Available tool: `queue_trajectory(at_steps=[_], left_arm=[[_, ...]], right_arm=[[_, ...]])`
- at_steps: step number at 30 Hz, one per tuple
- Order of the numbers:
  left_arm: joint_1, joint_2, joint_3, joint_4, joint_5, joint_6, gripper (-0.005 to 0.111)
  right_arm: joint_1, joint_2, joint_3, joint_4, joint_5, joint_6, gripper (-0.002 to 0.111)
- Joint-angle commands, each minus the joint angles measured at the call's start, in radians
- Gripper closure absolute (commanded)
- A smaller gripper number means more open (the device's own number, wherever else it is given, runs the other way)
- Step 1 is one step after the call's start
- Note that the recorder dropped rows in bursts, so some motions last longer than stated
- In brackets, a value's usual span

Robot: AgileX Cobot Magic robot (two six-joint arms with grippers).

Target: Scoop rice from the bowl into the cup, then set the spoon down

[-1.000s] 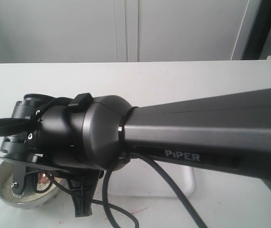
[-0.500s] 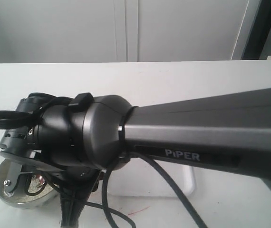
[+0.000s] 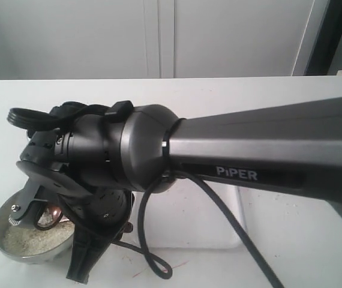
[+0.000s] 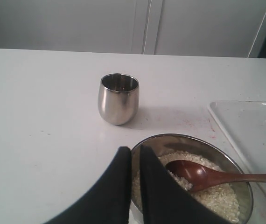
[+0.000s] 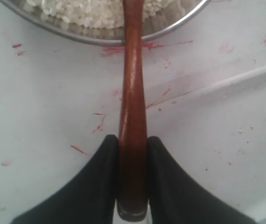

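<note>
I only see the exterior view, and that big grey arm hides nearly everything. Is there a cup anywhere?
Observer: Yes, a small steel cup stands upright on the table, apart from the bowl.
Operator: And where is the spoon?
Observer: The spoon has its scoop resting on the rice in the bowl.
Operator: Is anything holding it?
Observer: The right end effector is shut on the far end of the handle.
</note>
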Motion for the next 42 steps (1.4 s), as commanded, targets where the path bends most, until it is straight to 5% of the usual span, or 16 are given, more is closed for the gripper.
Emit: queue_trajectory(at_steps=[1,13,30,42], left_arm=[[-0.002,-0.004,-0.003,-0.009,0.003,-0.002,0.092],[-0.002,-0.004,-0.003,-0.009,0.003,-0.002,0.092],[-0.002,-0.004,-0.003,-0.009,0.003,-0.002,0.092],[-0.002,-0.004,-0.003,-0.009,0.003,-0.002,0.092]], right_arm=[[-0.006,-0.031,-0.005,0.042,0.013,0.005,0.108],[-0.056,-0.042,-0.005,0.215,-0.024,0.005,0.108],[-0.076,-0.117,-0.031,0.229,-0.01,0.028,0.108],[-0.138,-0.119,-0.045,0.219,-0.168,0.077,0.108]])
